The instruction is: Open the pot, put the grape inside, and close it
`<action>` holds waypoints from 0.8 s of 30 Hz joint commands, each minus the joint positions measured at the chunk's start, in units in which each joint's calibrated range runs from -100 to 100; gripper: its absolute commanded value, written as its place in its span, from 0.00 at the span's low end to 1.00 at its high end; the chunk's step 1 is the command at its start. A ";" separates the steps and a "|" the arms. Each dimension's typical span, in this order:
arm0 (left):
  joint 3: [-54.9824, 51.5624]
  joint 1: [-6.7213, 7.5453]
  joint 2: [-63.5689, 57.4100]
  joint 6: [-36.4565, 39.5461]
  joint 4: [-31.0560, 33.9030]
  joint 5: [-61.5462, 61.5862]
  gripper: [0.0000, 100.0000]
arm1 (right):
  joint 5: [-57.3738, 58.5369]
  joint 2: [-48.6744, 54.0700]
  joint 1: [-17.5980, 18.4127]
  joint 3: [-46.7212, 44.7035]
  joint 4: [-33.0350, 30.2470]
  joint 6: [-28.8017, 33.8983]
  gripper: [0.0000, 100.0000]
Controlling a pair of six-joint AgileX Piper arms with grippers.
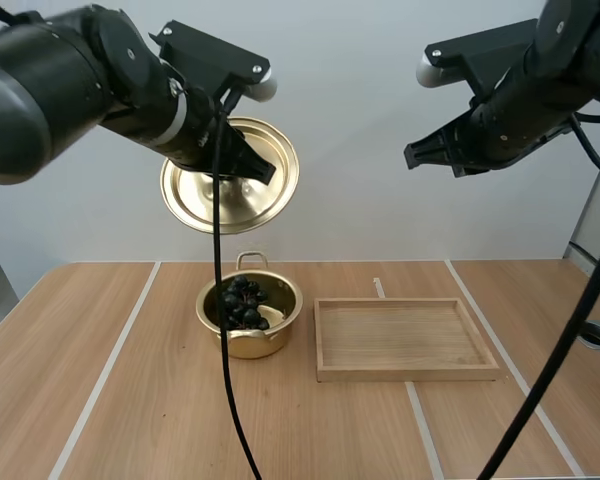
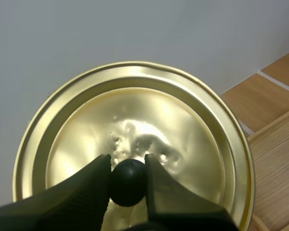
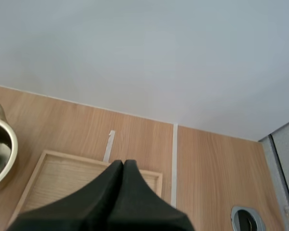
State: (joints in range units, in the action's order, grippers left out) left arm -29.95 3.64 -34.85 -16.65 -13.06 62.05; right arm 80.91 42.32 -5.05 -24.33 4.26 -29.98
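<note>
Left gripper [image 2: 127,164] pinches lid [image 2: 135,115] by its knob [image 2: 128,184], tilted in air above pot [image 1: 256,346]. Grapes [image 1: 242,298] already lie in the open pot; right gripper [image 3: 124,166] clenched empty above tray [image 1: 410,373]. Remaining, I judge: reseat lid.

At the upper left of the frame our left gripper [image 1: 263,168] holds the golden lid [image 1: 205,200] tilted in the air, its round face turned toward us, directly above the pot [image 1: 250,346]. The pot stands open near the centre on the table [image 1: 130,400], with the dark grapes [image 1: 242,298] inside it. Just to its right lies the wooden tray [image 1: 408,372]. At the upper right our right gripper [image 1: 413,156] hangs with its fingers together, high over the tray.
</note>
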 commanded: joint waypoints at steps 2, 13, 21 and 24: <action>-2.74 0.19 2.69 -0.34 -1.56 -7.21 0.00 | -6.85 2.37 -0.25 -5.38 0.59 0.61 0.00; -3.15 0.19 13.02 -3.17 -6.61 -7.02 0.00 | -7.19 2.66 -0.25 -6.88 5.17 0.61 0.00; -3.44 0.19 19.96 -5.00 -8.92 -10.01 0.00 | -7.38 2.66 -0.25 -6.88 5.29 -0.15 0.00; -5.54 0.19 21.02 -6.96 -10.73 -14.38 0.00 | -8.20 2.66 -0.25 -6.88 5.29 -0.33 0.00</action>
State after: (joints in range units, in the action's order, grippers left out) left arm -34.26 3.64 -14.49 -22.19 -21.39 51.98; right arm 74.26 44.13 -5.05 -31.09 9.35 -29.84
